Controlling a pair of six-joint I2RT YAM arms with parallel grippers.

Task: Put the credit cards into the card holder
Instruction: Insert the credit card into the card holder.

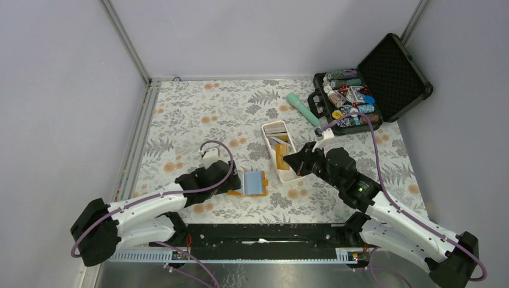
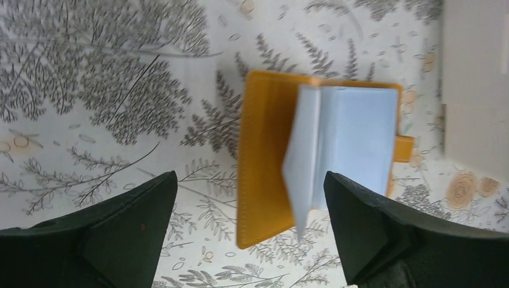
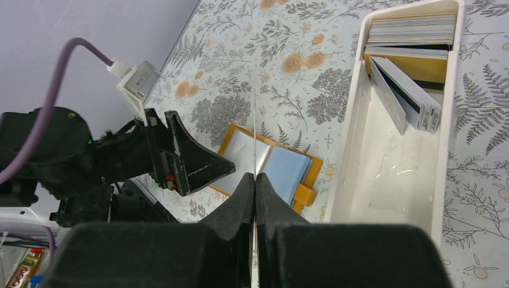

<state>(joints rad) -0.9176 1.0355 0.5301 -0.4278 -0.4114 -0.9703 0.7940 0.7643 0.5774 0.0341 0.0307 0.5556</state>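
Left gripper [image 1: 236,182]: fingers [image 2: 138,222] spread wide, holding nothing. It rests low over the floral tablecloth [image 1: 198,114], at 9 o'clock of the card holder [image 2: 324,156].

Card holder: orange, lying open and flat on the cloth near the table's near edge. Its light blue pockets face up, and one pocket leaf stands partly raised. The snap tab projects from the edge facing the white tray [image 3: 390,180].

Right gripper [image 3: 255,180]: fingers pressed together, pinching one credit card [image 3: 255,150] that is seen edge-on and upright. The gripper hangs above the near end of the tray, at 2 o'clock of the card holder.

Tray: remaining credit cards [image 3: 408,96] are stacked on edge at its far end.

Table, 1 o'clock corner: open black poker chip case [image 1: 393,75], with a teal cylinder [image 1: 303,108] just beside it.
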